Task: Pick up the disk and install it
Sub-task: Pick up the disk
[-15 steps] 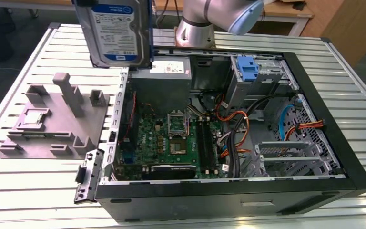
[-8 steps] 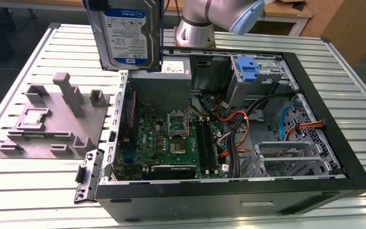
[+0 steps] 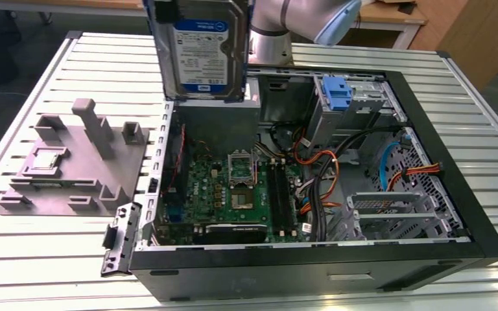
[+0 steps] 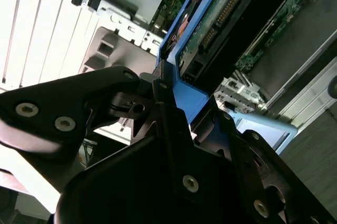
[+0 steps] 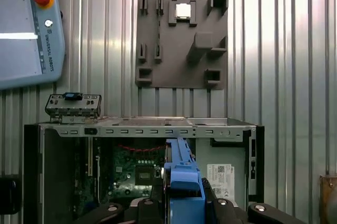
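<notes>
The disk (image 3: 199,48) is a silver hard drive with a white and blue label. It hangs upright above the far left corner of the open computer case (image 3: 318,262) in the exterior view. My gripper (image 4: 174,103) is shut on the drive's blue carrier frame (image 4: 185,93), with black fingers (image 4: 118,79) pressed on either side. The drive's green circuit board (image 4: 210,19) faces the second wrist view. In the first wrist view the disk (image 5: 181,176) shows edge-on between the fingers (image 5: 145,205), over the case's motherboard (image 5: 134,169).
A grey fixture plate (image 3: 67,168) with posts lies on the slatted table at the exterior view's left, with a small silver chip (image 5: 182,10) on it. A blue bracket (image 3: 337,94) sits in the case's far drive bay. Orange cables (image 3: 323,172) cross the case. A teach pendant (image 5: 26,24) lies nearby.
</notes>
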Available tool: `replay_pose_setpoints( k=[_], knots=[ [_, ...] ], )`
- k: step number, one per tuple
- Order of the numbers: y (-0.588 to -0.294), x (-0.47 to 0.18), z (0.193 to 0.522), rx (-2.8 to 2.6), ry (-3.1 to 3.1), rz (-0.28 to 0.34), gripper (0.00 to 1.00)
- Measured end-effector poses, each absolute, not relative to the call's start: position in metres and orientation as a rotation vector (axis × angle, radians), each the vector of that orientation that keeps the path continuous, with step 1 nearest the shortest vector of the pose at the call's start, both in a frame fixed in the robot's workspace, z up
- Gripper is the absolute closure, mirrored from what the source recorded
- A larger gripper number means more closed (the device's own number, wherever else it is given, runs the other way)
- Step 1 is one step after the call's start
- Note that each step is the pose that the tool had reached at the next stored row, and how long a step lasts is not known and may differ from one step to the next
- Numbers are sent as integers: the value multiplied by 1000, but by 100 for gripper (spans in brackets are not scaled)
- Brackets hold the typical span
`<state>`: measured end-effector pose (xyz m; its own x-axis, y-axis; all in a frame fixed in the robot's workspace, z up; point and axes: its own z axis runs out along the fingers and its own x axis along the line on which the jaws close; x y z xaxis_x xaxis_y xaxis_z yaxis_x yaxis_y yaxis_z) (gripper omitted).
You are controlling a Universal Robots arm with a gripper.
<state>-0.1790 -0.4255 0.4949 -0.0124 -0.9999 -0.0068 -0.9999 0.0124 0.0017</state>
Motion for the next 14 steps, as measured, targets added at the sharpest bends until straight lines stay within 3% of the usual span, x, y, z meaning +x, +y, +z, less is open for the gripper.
replay_pose_setpoints(
  k=[14],
  knots=[
    [-426, -166, 493, -2203, 2230, 4, 64]
  ],
)
